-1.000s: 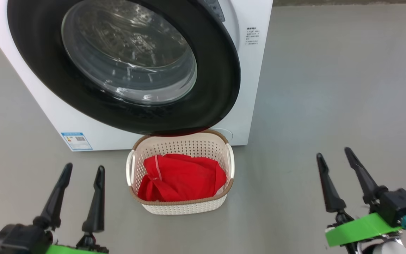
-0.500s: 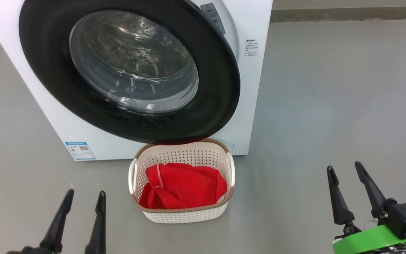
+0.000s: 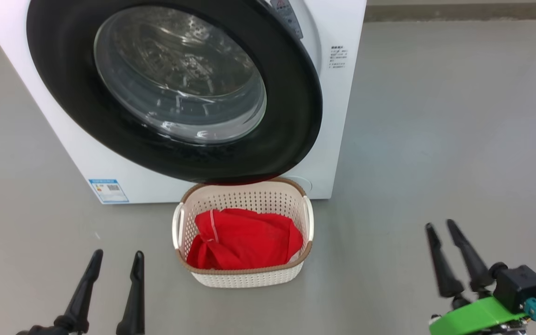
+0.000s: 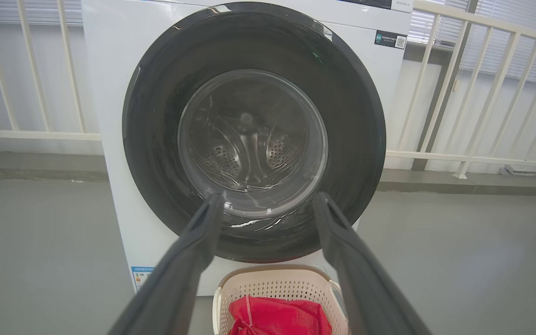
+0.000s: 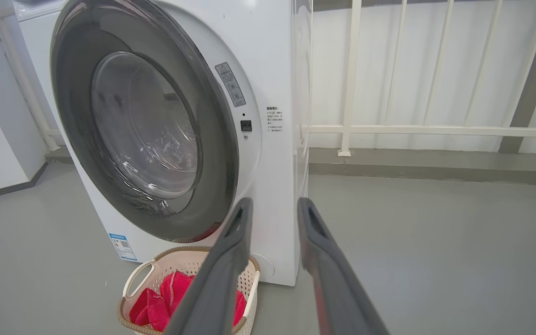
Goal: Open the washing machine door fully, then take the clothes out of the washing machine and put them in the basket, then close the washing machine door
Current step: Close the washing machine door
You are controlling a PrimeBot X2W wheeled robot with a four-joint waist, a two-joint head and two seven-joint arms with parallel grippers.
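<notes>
Red clothes (image 3: pixel 249 239) inside cream basket (image 3: pixel 244 278)

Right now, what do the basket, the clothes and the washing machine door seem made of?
The basket: matte cream plastic, moulded holes, brown woven-look rim. The clothes: soft red fabric, creased and slumped. The washing machine door: glossy black rim, probably plastic; clear window, likely glass, showing reflections.

I see smooth grey floor (image 3: pixel 435 116) on all sides. A white railing (image 5: pixel 435 131) runs along its far edge, footed on a low grey kerb (image 5: pixel 435 165). A small pale metal piece (image 4: pixel 526 170), perhaps a bracket, lies on the kerb. A dark post (image 5: pixel 528 79) rises beside the railing.
</notes>
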